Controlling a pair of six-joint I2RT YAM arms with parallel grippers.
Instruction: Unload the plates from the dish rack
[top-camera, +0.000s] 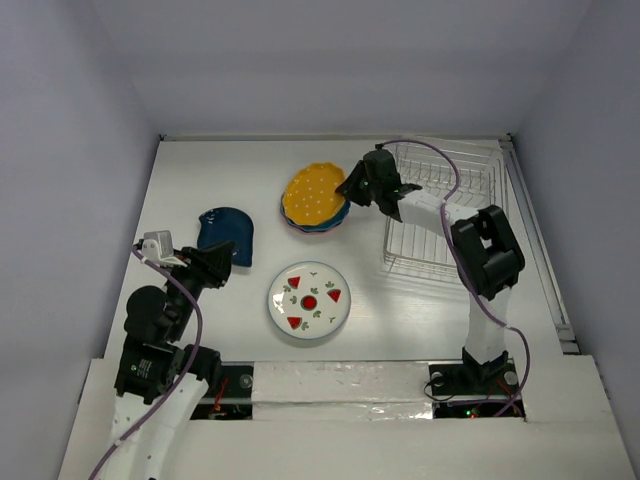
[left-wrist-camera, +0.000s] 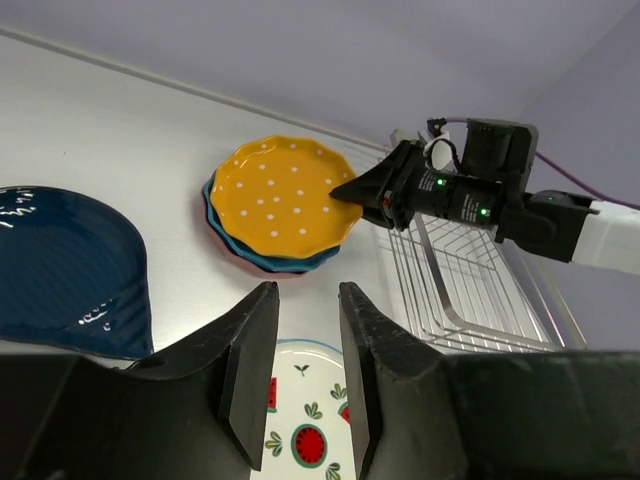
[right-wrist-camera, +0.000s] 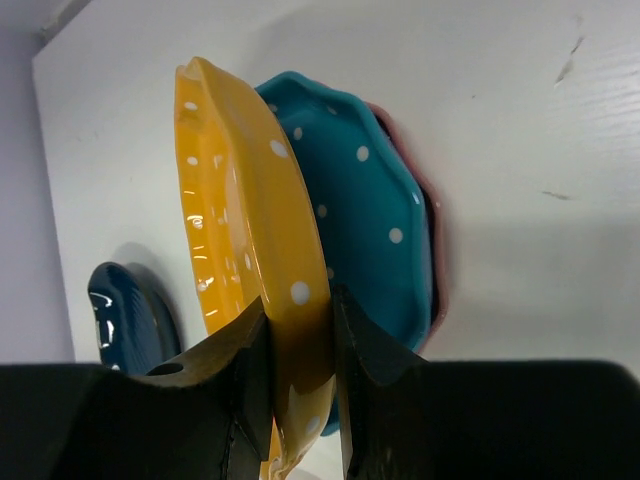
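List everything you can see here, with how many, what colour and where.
orange plate: one, orange-yellow with white dots, top of the stack left of the rack
teal plate: one, teal with white dots, under the orange plate
pink plate: one, pink, under the teal plate, only its rim shows
blue plate: one, dark blue, left side of the table
fruit plate: one, white with red fruit, near middle
rack: one, silvery wire, right side, no plates in it
table: one, white, under everything
left pincer: one, black, open, by the blue plate
right pincer: one, black, shut on the orange plate's rim
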